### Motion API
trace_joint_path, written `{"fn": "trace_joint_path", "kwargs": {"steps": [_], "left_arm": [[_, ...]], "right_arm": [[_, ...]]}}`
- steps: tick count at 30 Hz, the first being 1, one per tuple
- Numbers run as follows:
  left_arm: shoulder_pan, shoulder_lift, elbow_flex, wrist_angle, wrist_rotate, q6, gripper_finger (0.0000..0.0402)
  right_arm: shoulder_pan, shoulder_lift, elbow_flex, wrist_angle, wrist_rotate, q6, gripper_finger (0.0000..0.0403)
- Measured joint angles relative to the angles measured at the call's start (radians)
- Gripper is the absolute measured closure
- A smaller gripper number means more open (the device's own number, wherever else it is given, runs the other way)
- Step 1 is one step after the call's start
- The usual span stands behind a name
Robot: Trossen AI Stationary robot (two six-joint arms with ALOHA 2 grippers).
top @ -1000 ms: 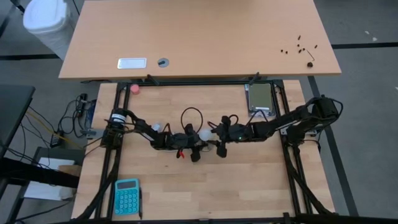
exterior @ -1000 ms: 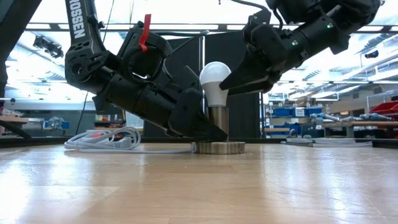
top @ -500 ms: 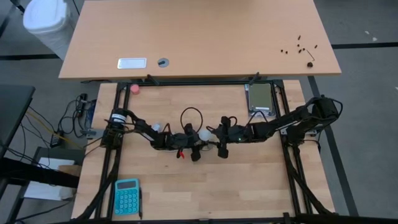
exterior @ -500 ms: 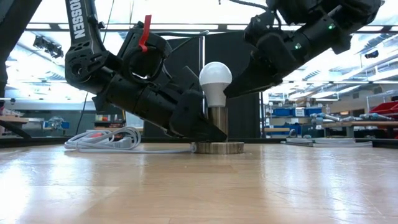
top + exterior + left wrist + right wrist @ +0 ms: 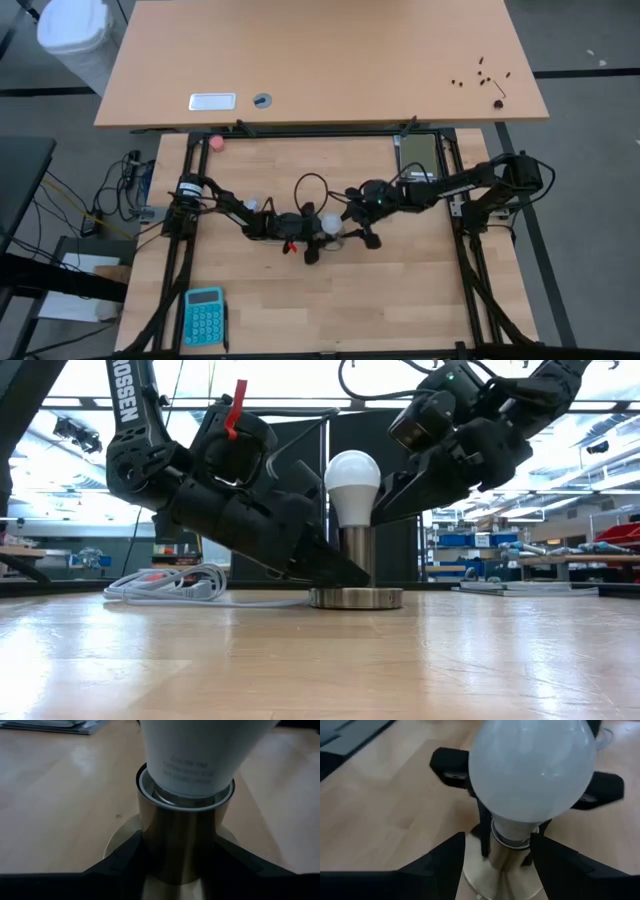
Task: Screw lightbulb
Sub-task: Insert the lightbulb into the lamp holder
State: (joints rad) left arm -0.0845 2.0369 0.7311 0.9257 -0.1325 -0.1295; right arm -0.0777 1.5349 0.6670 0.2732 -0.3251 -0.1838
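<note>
bulb: the bulb (image 5: 352, 485) sits upright in the socket (image 5: 355, 565), mid-worktop. In the left wrist view its neck is down inside the metal collar (image 5: 185, 800), so it looks seated, maybe not fully tight.

left gripper: the left gripper (image 5: 175, 865) is clamped on the socket post, one finger each side, same as a second ago. It's just the anchor here.

right gripper: this is the bit that changed. A second ago it was coming at the bulb from the right; now the arm has swung round so the right gripper (image 5: 495, 860) comes in from the far-right side. In its own camera the fingers (image 5: 442, 862) stand on either side of the bulb's neck, about level with the collar. Whether they actually pinch the bulb or just sit close, I can't tell.

socket: looks like it slid slightly to the right on the worktop (image 5: 300, 660) compared to a second ago.

what it means: my guess is a re-grip between turns, winding the wrist back for another twist. Screwing looks partway, not done.

cord: white cord (image 5: 170, 585) lies coiled on the left, out of the way.
</note>
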Motion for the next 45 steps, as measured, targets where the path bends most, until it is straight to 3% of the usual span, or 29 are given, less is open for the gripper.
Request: {"fn": "trace_joint_path", "kwargs": {"steps": [16,22,26,39,45], "left_arm": [[0.0,0.0,0.0,0.0,0.174,0.083,0.0208],[-0.001,0.0,0.0,0.001,0.176,0.098,0.0208],[-0.001,0.0,-0.001,0.003,0.176,0.095,0.0208],[-0.001,0.0,-0.002,0.014,0.199,0.092,0.0208],[-0.001,0.0,-0.002,0.018,0.198,0.072,0.0208]], "right_arm": [[-0.051,0.006,-0.017,0.085,-0.181,-0.157,0.0173],[-0.162,0.109,-0.018,0.163,-0.326,-0.115,0.0181],[-0.178,0.148,-0.018,0.187,-0.398,-0.106,0.0186],[-0.113,0.15,-0.018,0.258,-0.42,-0.116,0.0187],[-0.081,0.15,-0.017,0.27,-0.368,-0.123,0.0187]]}}
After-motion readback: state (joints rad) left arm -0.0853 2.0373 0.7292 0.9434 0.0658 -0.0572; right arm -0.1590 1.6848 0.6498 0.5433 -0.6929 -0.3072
